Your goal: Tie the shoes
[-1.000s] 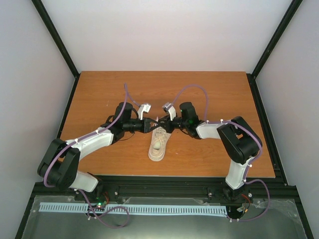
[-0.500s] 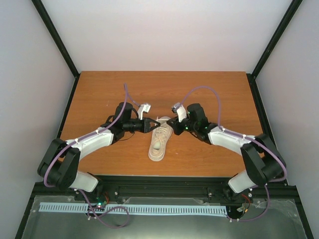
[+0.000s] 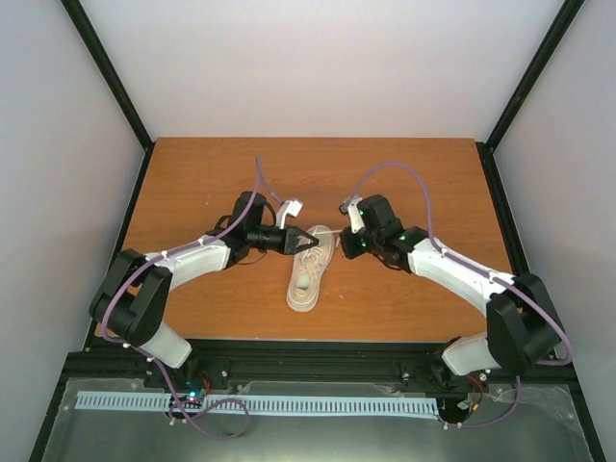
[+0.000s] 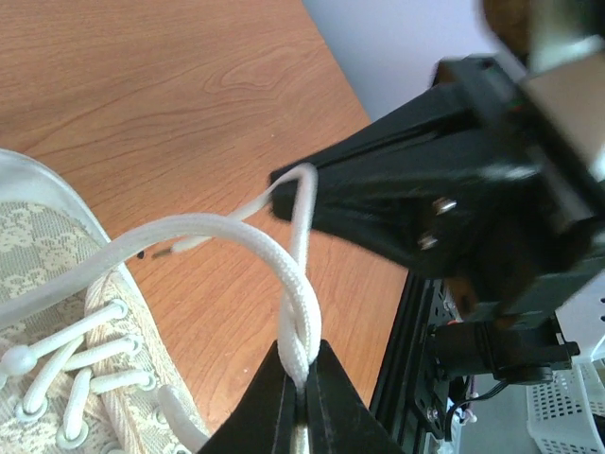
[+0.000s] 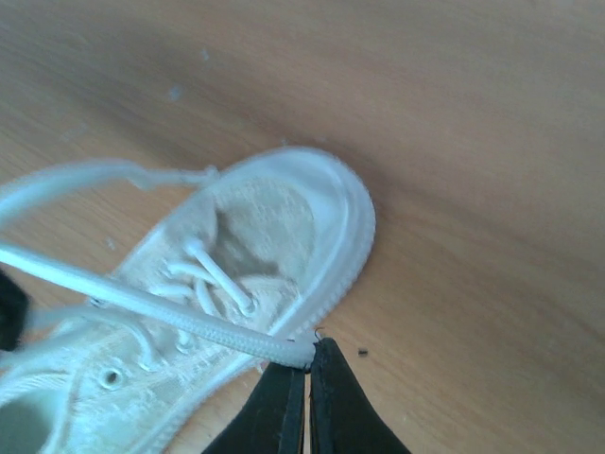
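Observation:
The cream sneaker (image 3: 306, 274) lies mid-table with its toe pointing away from the arm bases. It also shows in the left wrist view (image 4: 52, 241) and in the right wrist view (image 5: 326, 222). My left gripper (image 3: 313, 240) is over the toe end, shut on a doubled white lace (image 4: 232, 230) at its fingertips (image 4: 302, 374). My right gripper (image 3: 344, 246) is just right of the toe. It is shut on the end of a lace (image 5: 180, 310) that stretches taut across the shoe from its tips (image 5: 308, 364). In the left wrist view the right gripper (image 4: 288, 194) pinches a lace end.
The shoe lies on a brown wooden table (image 3: 192, 183) with a black frame rail (image 3: 318, 351) along its near edge. White walls enclose the back and sides. A white basket (image 4: 567, 416) shows beyond the table edge in the left wrist view.
The grippers met over the shoe's toe a second ago. The right gripper has since pulled off to the right with its lace. The left gripper has shifted slightly right.

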